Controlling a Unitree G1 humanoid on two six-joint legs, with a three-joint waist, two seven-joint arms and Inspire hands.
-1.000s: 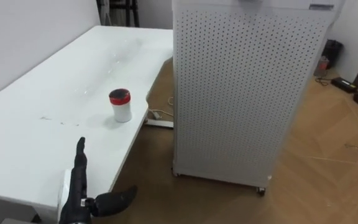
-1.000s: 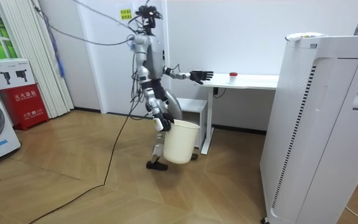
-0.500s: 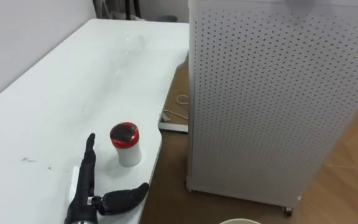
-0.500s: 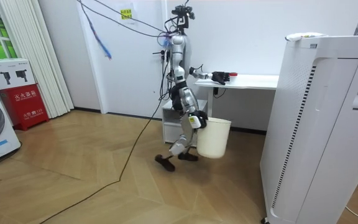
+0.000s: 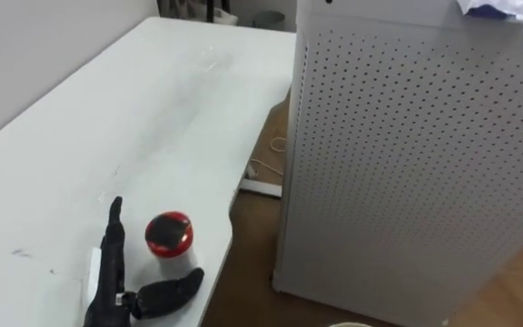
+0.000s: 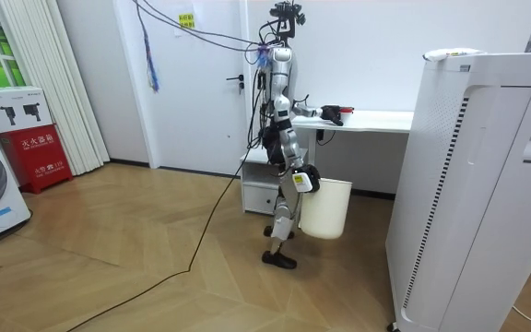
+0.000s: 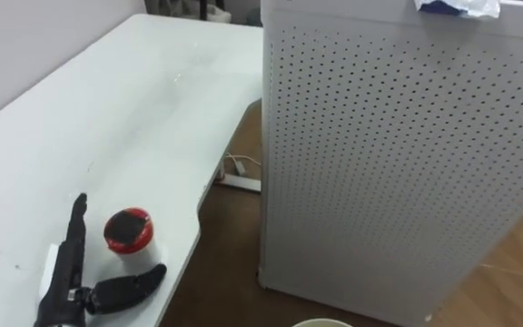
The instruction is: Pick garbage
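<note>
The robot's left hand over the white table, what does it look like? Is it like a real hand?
The left hand is black all over and a bit shiny. It has long thin fingers and a fatter, rounded thumb, so it is shaped much like a person's hand. A small white tag sits at its back. In the room view its arm looks silvery grey, darker towards the hand.
</note>
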